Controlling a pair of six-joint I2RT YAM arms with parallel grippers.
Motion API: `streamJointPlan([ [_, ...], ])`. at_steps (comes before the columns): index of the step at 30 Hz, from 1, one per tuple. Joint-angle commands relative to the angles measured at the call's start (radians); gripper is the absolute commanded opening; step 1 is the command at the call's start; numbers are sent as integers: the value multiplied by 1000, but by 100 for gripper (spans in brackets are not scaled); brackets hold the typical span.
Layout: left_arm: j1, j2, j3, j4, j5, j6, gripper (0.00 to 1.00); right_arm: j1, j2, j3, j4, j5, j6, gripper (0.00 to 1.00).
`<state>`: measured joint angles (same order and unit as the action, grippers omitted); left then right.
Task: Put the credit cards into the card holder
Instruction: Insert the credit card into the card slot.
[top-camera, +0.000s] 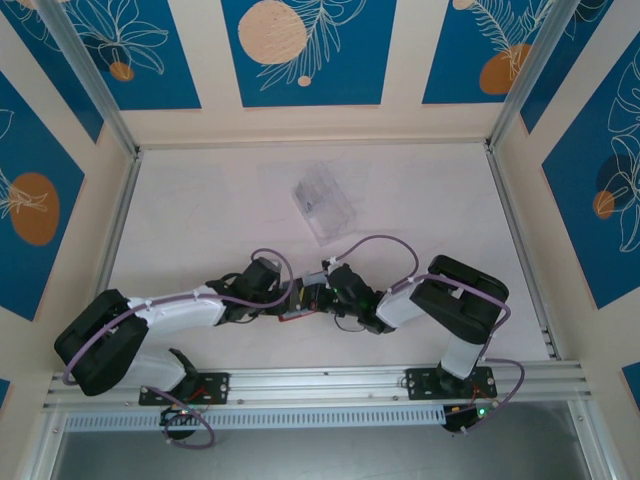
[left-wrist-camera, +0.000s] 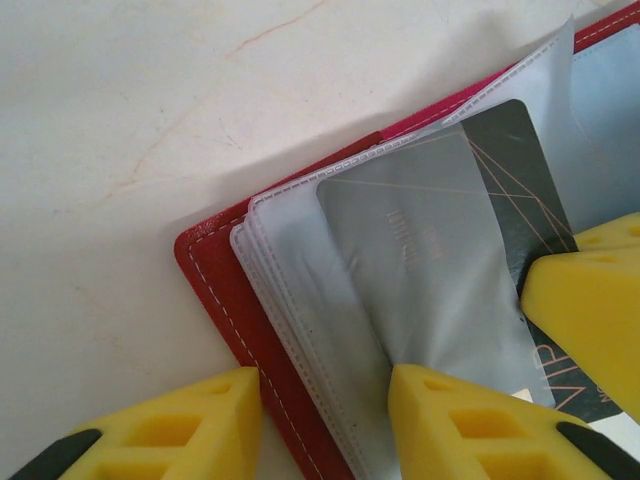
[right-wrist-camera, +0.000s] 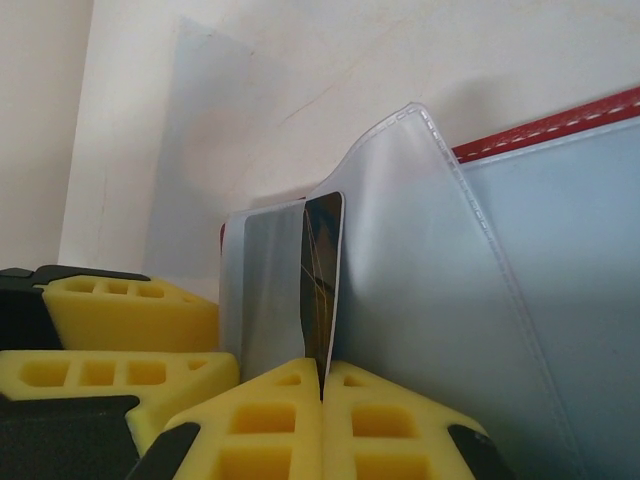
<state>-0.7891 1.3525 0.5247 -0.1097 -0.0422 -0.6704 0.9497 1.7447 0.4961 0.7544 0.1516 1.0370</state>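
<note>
The right tool (right-wrist-camera: 322, 388) pinches the black credit card (right-wrist-camera: 322, 270) between clear sleeves (right-wrist-camera: 430, 260) of the card holder (left-wrist-camera: 212, 268); the left tool (left-wrist-camera: 322, 395) stands half-parted astride its edge on the counter (left-wrist-camera: 140, 110)

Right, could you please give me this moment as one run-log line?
step: card insertion | right gripper: shut on black card, partly under clear sleeve | left gripper: open, straddling card holder edge

The card holder (left-wrist-camera: 215, 290) is red with pale stitching, its sleeves (left-wrist-camera: 300, 300) frosted clear, the credit card (left-wrist-camera: 520, 190) black with thin coppery lines.
</note>
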Motion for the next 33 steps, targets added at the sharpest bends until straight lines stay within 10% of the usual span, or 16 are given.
streamJointPlan([
  [1, 2, 15, -20, -116, 16, 23, 38, 18, 35, 6, -138, -62, -53, 0],
  [19, 4, -56, 7, -136, 22, 14, 39, -97, -157, 207, -606, -307, -216, 44],
  [33, 35, -140, 21, -174, 55, 17, 33, -169, -65, 410, -849, -307, -339, 4],
])
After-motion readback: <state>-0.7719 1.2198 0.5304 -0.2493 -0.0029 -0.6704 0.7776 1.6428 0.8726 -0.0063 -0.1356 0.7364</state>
